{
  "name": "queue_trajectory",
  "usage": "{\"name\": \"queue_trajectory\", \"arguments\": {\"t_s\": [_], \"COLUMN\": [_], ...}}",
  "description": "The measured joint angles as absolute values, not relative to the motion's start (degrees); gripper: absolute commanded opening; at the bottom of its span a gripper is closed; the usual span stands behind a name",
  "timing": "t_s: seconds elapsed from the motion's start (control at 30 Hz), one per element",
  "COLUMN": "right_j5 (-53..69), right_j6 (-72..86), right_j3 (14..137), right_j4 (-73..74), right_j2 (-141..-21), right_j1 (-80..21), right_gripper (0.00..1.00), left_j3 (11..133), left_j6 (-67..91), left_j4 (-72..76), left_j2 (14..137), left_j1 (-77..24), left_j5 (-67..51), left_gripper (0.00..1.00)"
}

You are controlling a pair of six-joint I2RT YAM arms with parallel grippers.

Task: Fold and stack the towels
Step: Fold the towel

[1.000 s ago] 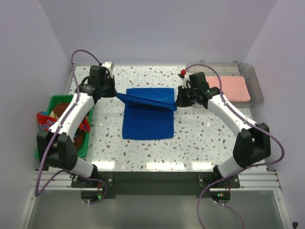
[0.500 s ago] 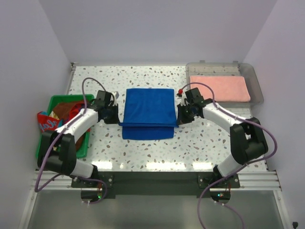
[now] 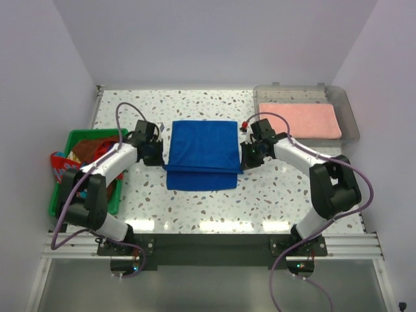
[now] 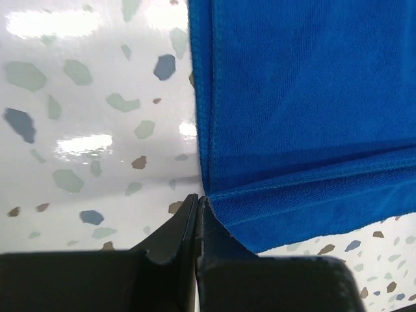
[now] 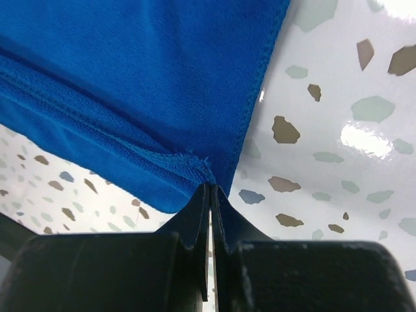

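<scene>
From above, we see a plain royal blue towel [image 3: 202, 153] lying flat in the middle of the white speckled counter [image 3: 273, 188]. It is folded over on itself, and its upper layer stops short, so a strip of the lower layer shows along the side nearest the arm bases. The left arm [image 3: 110, 162] reaches in to the towel's left edge and the right arm [image 3: 299, 153] to its right edge, each meeting the cloth at the end of the upper layer's near hem. A green plastic basket [image 3: 73, 135] sits at the counter's left side and holds a crumpled red towel with blue pattern [image 3: 62, 168] and a brown towel [image 3: 83, 149]. A clear plastic tray [image 3: 351, 123] at the far right corner holds a folded salmon pink towel [image 3: 300, 120]. In the left wrist view, we find the left jaws pressed together, pinching the corner of the upper blue layer low over the counter, with the stitched hem running away from the tips. In the right wrist view, the right jaws are likewise pressed together, pinching the opposite corner, where the cloth bunches into a small wrinkle at the tips and the lower layer spreads out beneath.
</scene>
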State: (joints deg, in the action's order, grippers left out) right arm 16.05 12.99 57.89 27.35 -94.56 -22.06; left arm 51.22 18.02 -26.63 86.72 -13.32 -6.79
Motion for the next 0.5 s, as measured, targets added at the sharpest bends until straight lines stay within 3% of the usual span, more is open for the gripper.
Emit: {"name": "queue_trajectory", "arguments": {"t_s": [0.3,0.5], "right_j5": [16.10,17.32], "right_j6": [13.13,13.23], "right_j3": [67.22,65.87], "right_j4": [33.47,31.81], "right_j2": [-85.43,-78.74], "right_j1": [-22.09,-22.20], "right_gripper": [0.00,0.00], "left_j3": [65.58,65.01], "left_j6": [17.98,18.00], "left_j4": [-32.40,-31.70], "left_j2": [79.61,71.09], "left_j1": [-13.50,-13.65], "left_j5": [0.36,0.99], "left_gripper": [0.00,0.00]}}
